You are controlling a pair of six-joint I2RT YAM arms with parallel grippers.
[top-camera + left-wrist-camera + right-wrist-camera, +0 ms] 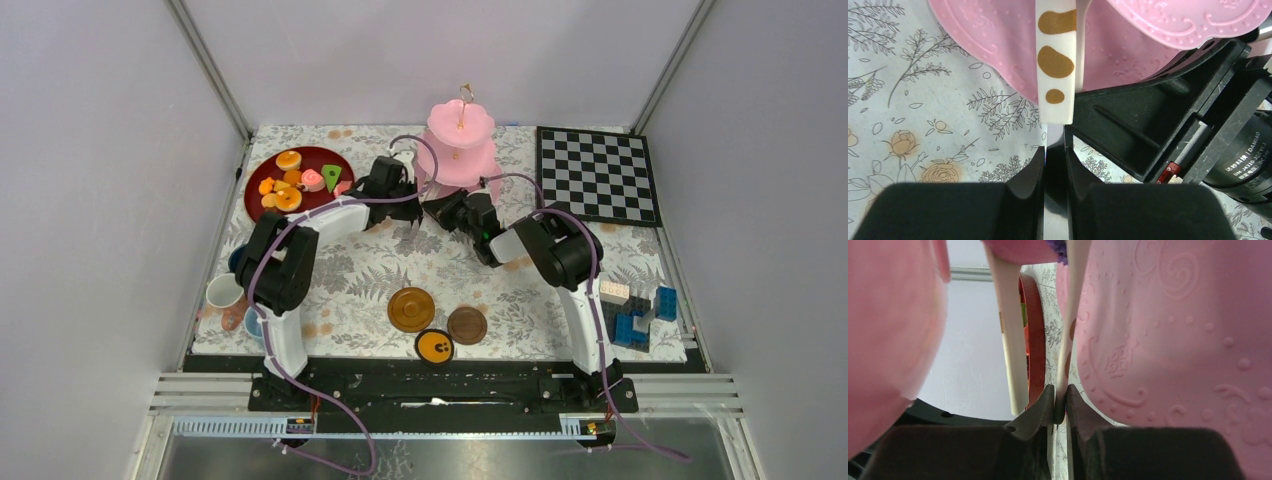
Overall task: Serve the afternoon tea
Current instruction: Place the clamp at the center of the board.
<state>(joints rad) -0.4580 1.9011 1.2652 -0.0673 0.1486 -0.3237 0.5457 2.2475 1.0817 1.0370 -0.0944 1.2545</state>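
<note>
The pink three-tier cake stand (pixel 460 140) stands at the back centre of the table. Both arms reach its base. My left gripper (pixel 405 188) is at its left side; in the left wrist view the gripper (pixel 1055 150) is shut on the metal neck of a utensil whose white handle has brown spots (pixel 1055 65), under the pink bottom tier (pixel 993 40). My right gripper (pixel 442 208) is at the front right; in the right wrist view the gripper (pixel 1060 401) is shut on a thin white utensil handle beside the pink tier (pixel 1173 340). Toy pastries (pixel 290 180) lie on a dark red plate (pixel 325 155).
Two brown saucers (pixel 411 308) and a black-rimmed orange one lie near the front centre. Cups (pixel 224 291) stand at the left edge behind my left arm. The chessboard (pixel 598 175) is at the back right, the block pile (pixel 635 315) at the front right. The red plate's rim (pixel 1035 340) shows behind the utensil handles.
</note>
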